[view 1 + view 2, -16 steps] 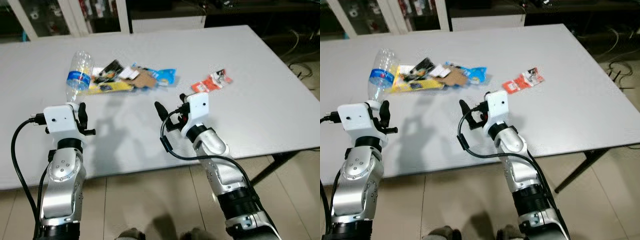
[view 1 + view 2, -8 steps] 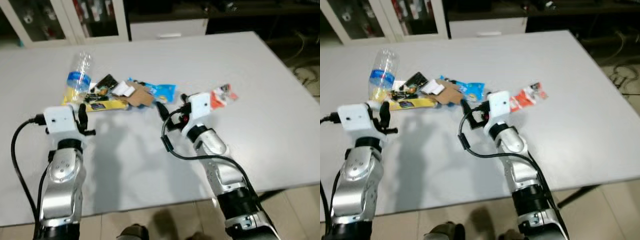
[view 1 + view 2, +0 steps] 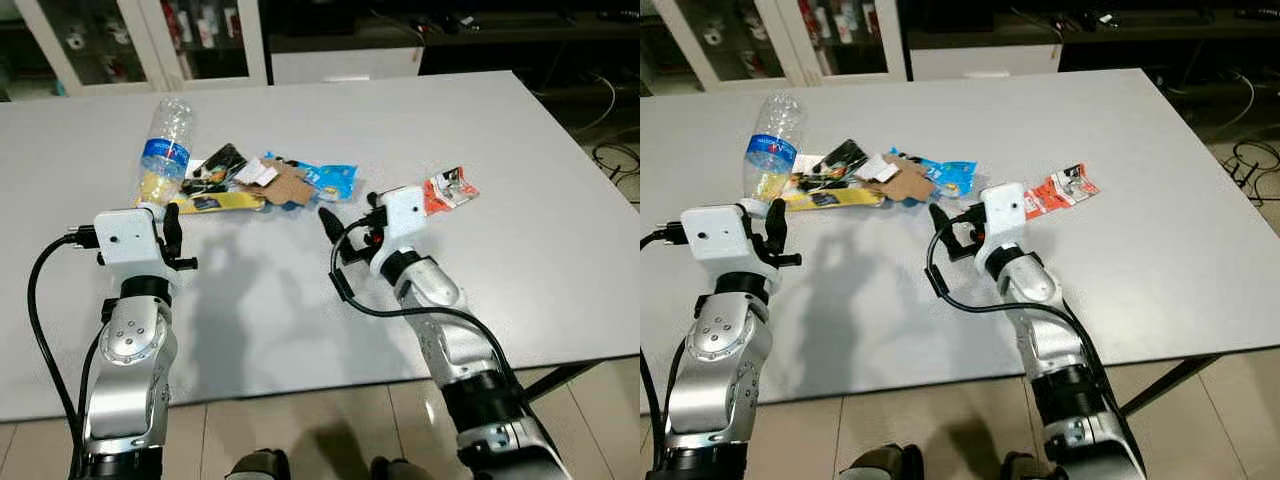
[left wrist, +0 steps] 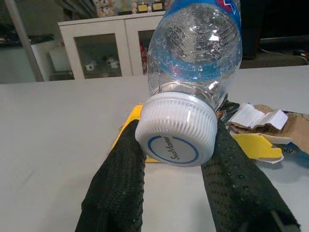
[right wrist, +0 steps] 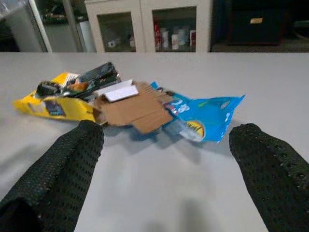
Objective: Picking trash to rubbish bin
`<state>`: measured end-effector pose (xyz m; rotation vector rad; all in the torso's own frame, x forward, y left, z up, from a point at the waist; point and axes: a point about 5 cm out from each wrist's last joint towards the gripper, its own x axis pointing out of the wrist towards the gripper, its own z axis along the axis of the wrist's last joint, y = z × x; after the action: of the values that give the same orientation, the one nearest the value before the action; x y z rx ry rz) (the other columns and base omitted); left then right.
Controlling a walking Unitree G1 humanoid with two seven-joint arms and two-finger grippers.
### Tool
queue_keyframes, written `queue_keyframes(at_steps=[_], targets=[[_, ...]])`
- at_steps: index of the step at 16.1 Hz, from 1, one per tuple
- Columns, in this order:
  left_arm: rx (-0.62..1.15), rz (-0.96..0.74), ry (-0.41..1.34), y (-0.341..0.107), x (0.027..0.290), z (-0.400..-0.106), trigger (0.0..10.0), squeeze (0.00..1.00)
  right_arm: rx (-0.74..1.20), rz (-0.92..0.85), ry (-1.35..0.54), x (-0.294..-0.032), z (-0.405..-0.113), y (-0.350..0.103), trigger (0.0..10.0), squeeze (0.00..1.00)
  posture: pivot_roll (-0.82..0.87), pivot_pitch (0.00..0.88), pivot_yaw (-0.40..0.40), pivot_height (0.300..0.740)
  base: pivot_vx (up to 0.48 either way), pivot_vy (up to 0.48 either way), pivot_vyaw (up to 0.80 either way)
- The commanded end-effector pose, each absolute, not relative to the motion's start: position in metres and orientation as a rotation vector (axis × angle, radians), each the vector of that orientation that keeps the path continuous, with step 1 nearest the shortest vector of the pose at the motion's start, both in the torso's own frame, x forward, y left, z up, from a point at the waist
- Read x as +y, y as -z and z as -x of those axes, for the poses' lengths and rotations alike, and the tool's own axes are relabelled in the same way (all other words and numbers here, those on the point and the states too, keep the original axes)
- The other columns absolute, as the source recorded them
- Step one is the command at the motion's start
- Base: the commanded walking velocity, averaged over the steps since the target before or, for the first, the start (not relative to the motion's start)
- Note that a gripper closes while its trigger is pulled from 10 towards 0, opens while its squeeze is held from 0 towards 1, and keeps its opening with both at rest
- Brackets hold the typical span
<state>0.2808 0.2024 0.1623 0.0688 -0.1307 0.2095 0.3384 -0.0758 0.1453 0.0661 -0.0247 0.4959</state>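
1. A wide, pale grey rectangular surface [image 3: 520,200] carries all the litter but a bottle; white glass-fronted cabinets [image 3: 150,40] stand beyond its far edge.
2. A clear crumpled plastic bottle with a blue label and white cap [image 3: 162,160] is held up off the surface on the left side, cap end pointing at the near edge.
3. The left gripper [image 4: 176,169] sits at the bottle's cap end, its two black fingers [image 4: 118,188] gripping the white cap from either side.
4. The right gripper [image 5: 164,193] hovers over the middle of the surface, fingers wide apart and holding nothing, aimed at the wrapper pile.
5. A flat yellow plastic wrapper [image 3: 215,203] lies just beside the bottle, with a dark wrapper [image 3: 217,164] on top.
6. A crinkled blue plastic packet [image 3: 335,180] lies at the pile's right end.
7. A torn brown cardboard piece [image 3: 287,184] rests between yellow wrapper and blue packet, overlapping the packet.
8. A small red and white sachet [image 3: 448,189] lies apart, towards the right edge.
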Motion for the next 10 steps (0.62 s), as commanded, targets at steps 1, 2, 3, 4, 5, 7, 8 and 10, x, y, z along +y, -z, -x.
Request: queue_keyframes(at_steps=[1, 2, 3, 4, 5, 7, 8, 10], targets=[[-0.145, -0.088, -0.234, -0.167, 0.206, -0.278, 10.0, 0.0, -0.005, -0.072, -0.499, -0.077, -0.34, -0.144, 10.0, 0.0, 0.03, 0.148, 0.038, 0.74, 0.0, 0.0, 0.0], [-0.151, -0.101, -0.237, -0.169, 0.208, -0.276, 10.0, 0.0, 0.05, -0.069, -0.499, -0.08, -0.347, -0.138, 10.0, 0.0, 0.04, 0.151, 0.041, 0.74, 0.0, 0.0, 0.0], [-0.157, -0.118, -0.239, -0.171, 0.21, -0.274, 10.0, 0.0, 0.086, -0.073, -0.507, -0.08, -0.351, -0.134, 10.0, 0.0, 0.05, 0.155, 0.044, 0.74, 0.0, 0.0, 0.0], [-0.16, -0.126, -0.239, -0.172, 0.21, -0.273, 10.0, 0.0, 0.093, -0.069, -0.505, -0.081, -0.353, -0.133, 10.0, 0.0, 0.06, 0.157, 0.046, 0.74, 0.0, 0.0, 0.0], [-0.159, -0.13, -0.24, -0.172, 0.211, -0.271, 10.0, 0.0, 0.092, -0.08, -0.496, -0.082, -0.356, -0.133, 10.0, 0.0, 0.07, 0.163, 0.049, 0.74, 0.0, 0.0, 0.0], [-0.155, -0.148, -0.237, -0.173, 0.213, -0.265, 10.0, 0.0, 0.102, -0.084, -0.489, -0.084, -0.363, -0.134, 10.0, 0.0, 0.08, 0.171, 0.052, 0.74, 0.0, 0.0, 0.0], [-0.145, -0.16, -0.231, -0.172, 0.214, -0.261, 10.0, 0.0, 0.1, -0.087, -0.489, -0.084, -0.367, -0.135, 10.0, 0.0, 0.09, 0.177, 0.055, 0.74, 0.0, 0.0, 0.0], [-0.123, -0.181, -0.213, -0.167, 0.215, -0.249, 10.0, 0.0, 0.095, -0.098, -0.488, -0.083, -0.369, -0.136, 10.0, 0.0, 0.11, 0.197, 0.058, 0.74, 0.0, 0.0, 0.0]])
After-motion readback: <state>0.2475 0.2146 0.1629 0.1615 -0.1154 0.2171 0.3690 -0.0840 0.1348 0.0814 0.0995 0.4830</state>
